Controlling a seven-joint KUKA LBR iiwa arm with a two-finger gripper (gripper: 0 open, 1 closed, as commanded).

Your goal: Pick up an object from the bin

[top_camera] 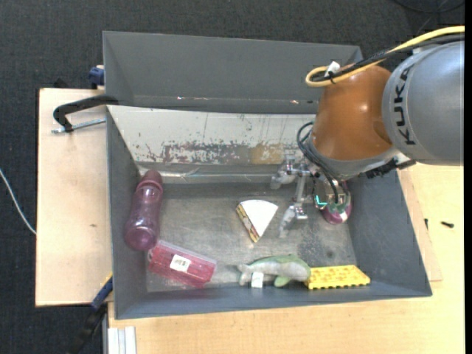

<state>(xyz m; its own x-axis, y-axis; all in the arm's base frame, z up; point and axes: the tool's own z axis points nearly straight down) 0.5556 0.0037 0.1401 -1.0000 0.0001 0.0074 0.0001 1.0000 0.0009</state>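
- The grey casing of the arm (431, 102) carried the word "KUKA" in dark capitals, running sideways, up and to the view's right of the gripper (290, 196).
- A red packet (193, 269), far off to the gripper's lower left in the view, bore a small white label; its print was too small to read.
- A yellow flat piece (338, 276) lay below the gripper and a little to its right, against the bin's near wall; dark specks on it could not be read as letters.
- The gripper stood low over the bin floor with its two metal fingers (285, 172) spread apart, and nothing sat between them.
- A white wedge (259, 214) with a yellow-brown edge lay just beside the gripper on its left.
- A small purple round thing (338, 212) lay close on its right, partly under the wrist.
- A green and white soft toy (279, 270) lay straight below the gripper, near the yellow piece.
- A pink-purple bottle (144, 211) lay on its side well away to the gripper's left, along the bin's left wall.
- An orange cover (350, 116) sat on the wrist just above the gripper, with a yellow cable (413, 41) looping over it.
- The bin (221, 68) was grey metal; its floor under the gripper was scuffed and dull, and its back wall, above the gripper and to its left, showed rust-coloured streaks.
- Beyond the bin, farther above the gripper, lay dark carpet (221, 6).
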